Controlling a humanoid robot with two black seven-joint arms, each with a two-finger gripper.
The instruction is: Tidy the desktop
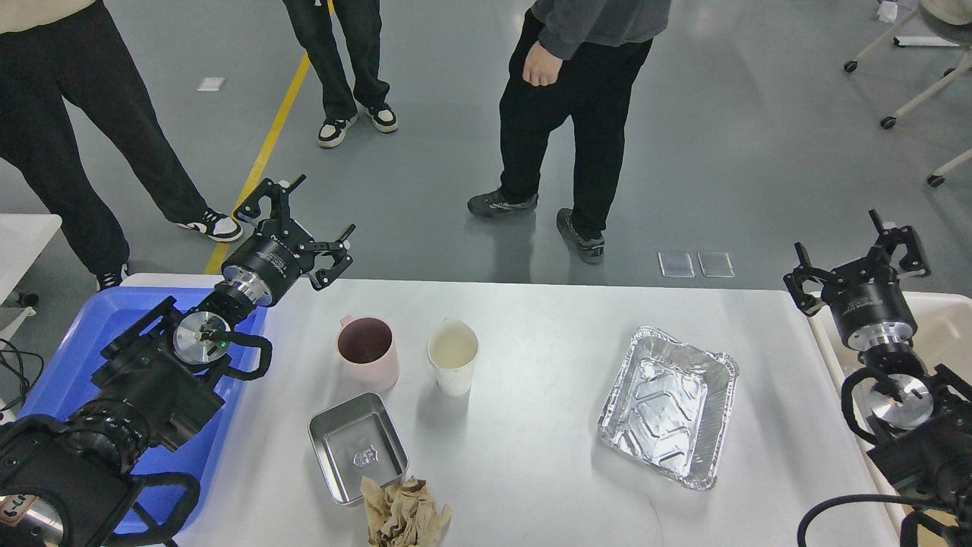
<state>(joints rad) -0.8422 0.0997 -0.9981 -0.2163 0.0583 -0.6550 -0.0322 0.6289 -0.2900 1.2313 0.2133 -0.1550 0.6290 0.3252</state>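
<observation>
The white desktop point(531, 319) fills the lower middle of the head view. On it stand a pink mug point(367, 352), a white paper cup point(453, 355), a small steel tray point(357, 447), a crumpled brown paper point(404, 515) at the front edge, and a foil tray point(670, 404) to the right. My left gripper point(304, 220) hangs open above the desktop's far left corner, holding nothing. At the far right, beyond the desktop's right edge, my right gripper point(854, 254) is open and empty too.
A blue plastic tray point(80, 357) lies on the left end of the desktop under my left arm. A cream-coloured bin point(945, 327) sits at the right under my right arm. Three people stand on the grey floor behind the desktop.
</observation>
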